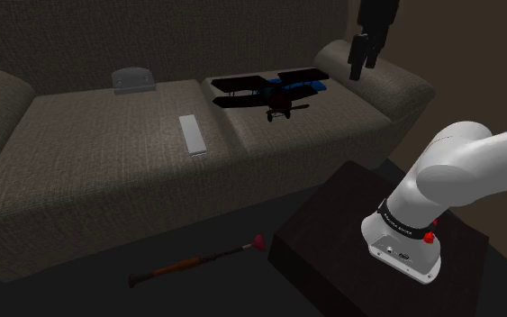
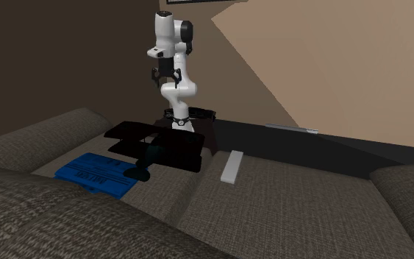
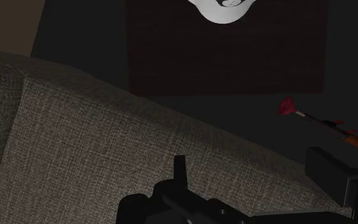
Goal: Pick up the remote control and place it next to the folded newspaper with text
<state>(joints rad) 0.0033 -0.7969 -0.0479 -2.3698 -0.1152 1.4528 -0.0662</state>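
a dark woven sofa (image 1: 89,171) carried a pale grey remote control (image 1: 192,135) lying flat on its wider seat cushion near the seam, with a small grey object (image 1: 134,79) at that cushion's back. on the next cushion a dark toy biplane (image 1: 274,93) stood partly over a blue folded newspaper (image 2: 95,175), apart from the remote control. a red-tipped stick (image 1: 197,262) lay on the floor (image 1: 233,293) before the sofa.

I work in dim light here: a wide sofa (image 1: 98,171) in coarse grey-brown weave with plump rounded armrests and a tall backrest, dark floor (image 1: 80,302) in front of it, and a plain tan wall (image 2: 345,66) beyond.
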